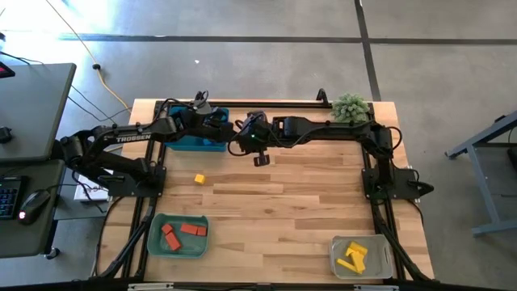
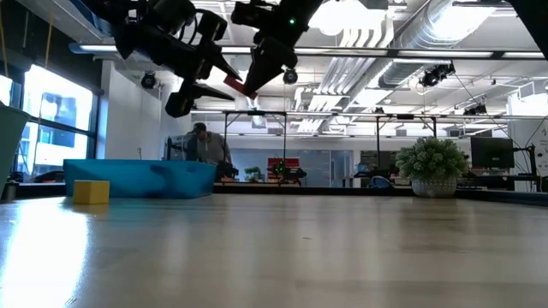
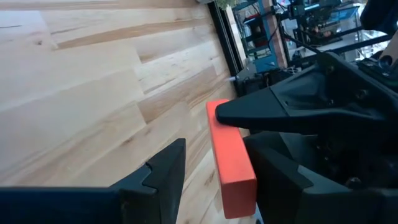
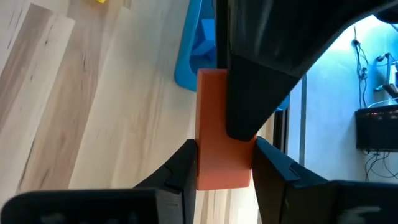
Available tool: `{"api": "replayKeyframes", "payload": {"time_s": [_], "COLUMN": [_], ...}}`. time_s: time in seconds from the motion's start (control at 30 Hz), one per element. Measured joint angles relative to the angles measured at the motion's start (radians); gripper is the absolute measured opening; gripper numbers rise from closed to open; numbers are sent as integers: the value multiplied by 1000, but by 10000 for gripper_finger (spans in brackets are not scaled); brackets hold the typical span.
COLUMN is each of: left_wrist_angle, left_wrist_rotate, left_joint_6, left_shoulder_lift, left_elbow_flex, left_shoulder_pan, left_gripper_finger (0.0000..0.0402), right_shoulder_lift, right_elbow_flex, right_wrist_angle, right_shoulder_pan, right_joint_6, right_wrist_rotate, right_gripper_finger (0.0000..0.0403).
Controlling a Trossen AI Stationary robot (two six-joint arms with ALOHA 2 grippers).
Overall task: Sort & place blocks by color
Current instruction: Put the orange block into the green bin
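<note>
Closest to us, at the near counter (image 1: 275, 202) edge, the green bin (image 1: 153, 239) held red-orange blocks (image 1: 182, 234) and the clear bin (image 1: 336, 257) held yellow blocks (image 1: 353, 255). One yellow cube (image 1: 199, 179) lay loose near the blue bin (image 1: 192, 144). Above the far middle, we saw the right claw (image 4: 224, 163) clamped on a red-orange bar (image 4: 215, 127). The left claw (image 3: 230, 146) met it there, fingers spread around the same bar; we could not tell whether they gripped it.
</note>
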Motion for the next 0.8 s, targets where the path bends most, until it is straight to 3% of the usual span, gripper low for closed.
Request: {"api": "replayKeyframes", "payload": {"time_s": [0.27, 0.57, 0.63, 0.8], "left_wrist_angle": [-4, -5, -5, 2], "left_wrist_rotate": [1, -3, -6, -10], "left_joint_6": [-8, 30, 50, 114], "left_shoulder_lift": [0, 0, 0, 0], "left_elbow_flex": [0, 2, 2, 2], "left_shoulder_pan": [-3, -17, -18, -18], "left_gripper_finger": [145, 38, 33, 33], "right_shoulder_lift": [0, 2, 2, 2], "right_elbow_flex": [0, -1, -1, -1], "right_wrist_angle": [7, 10, 10, 14], "right_shoulder_pan": [-7, -6, -7, -6], "right_joint_6": [4, 0, 1, 9], "right_wrist_rotate": [-1, 8, 9, 42], "right_gripper_finger": [92, 92, 92, 142]}}
